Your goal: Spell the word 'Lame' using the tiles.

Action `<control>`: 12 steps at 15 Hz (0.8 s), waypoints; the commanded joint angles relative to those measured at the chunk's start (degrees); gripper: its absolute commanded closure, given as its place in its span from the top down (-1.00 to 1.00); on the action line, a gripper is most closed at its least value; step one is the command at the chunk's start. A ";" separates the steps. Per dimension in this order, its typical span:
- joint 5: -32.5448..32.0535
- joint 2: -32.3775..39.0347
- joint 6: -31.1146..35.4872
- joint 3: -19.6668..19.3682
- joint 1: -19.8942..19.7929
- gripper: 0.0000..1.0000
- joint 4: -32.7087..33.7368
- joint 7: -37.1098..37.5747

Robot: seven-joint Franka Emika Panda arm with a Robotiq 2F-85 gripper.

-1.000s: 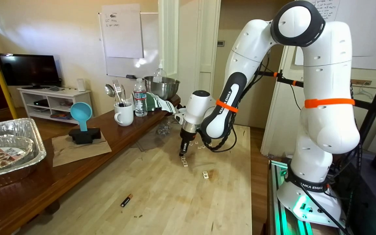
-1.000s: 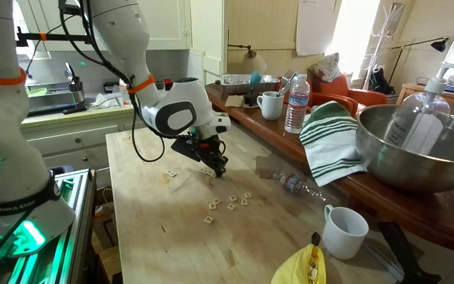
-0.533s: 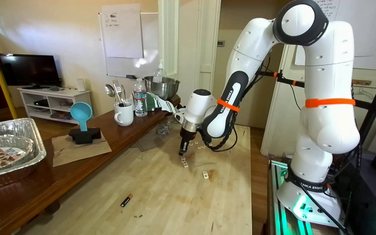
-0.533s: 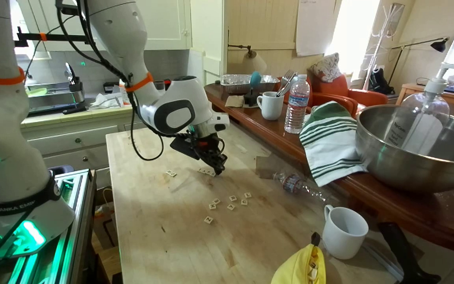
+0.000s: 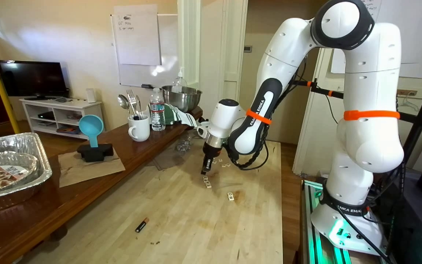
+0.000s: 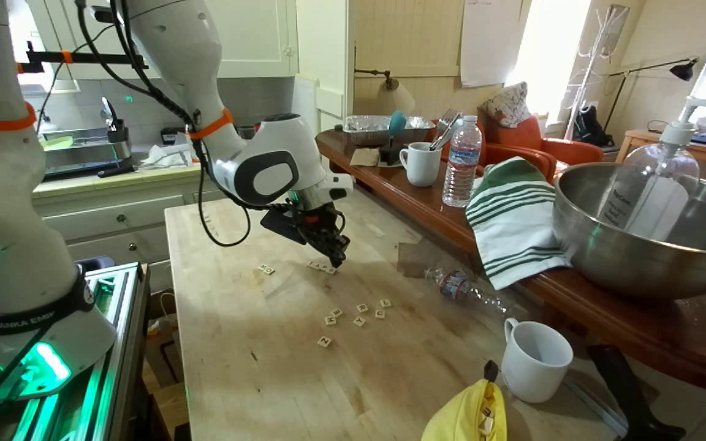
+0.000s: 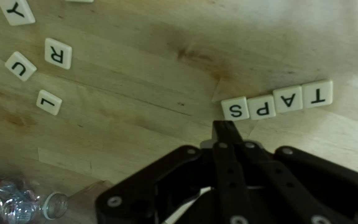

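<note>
Nothing legible on the pale wooden tabletop (image 6: 285,312) spells 'Lame'; all four placements seem left. The black metal gripper (image 7: 224,124) hangs low, closed, apparently empty. A clear plastic bottle (image 7: 11,200) lies sideways; by the gripper, square off-white tiles (image 7: 269,105) reading TAPS probably tie up the A (image 7: 287,98); an off-white L tile (image 7: 49,102) lies loose

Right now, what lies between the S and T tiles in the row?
The P tile and the A tile, side by side, as the wrist view shows.
</note>
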 commanded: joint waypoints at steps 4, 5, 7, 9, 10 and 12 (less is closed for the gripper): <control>0.84 0.30 -0.19 1.21 -0.77 -1.00 -0.76 -0.65; 0.95 0.56 -0.14 1.37 -0.88 -1.00 -0.62 -0.73; 0.88 1.36 -0.02 1.35 -0.87 -1.00 -0.21 -0.67; 1.07 2.17 0.03 1.63 -1.06 -1.00 0.10 -0.77; 1.81 2.49 -0.16 1.97 -1.24 -1.00 0.25 -1.45; 0.90 2.87 -0.04 1.49 -0.96 -1.00 0.64 -0.56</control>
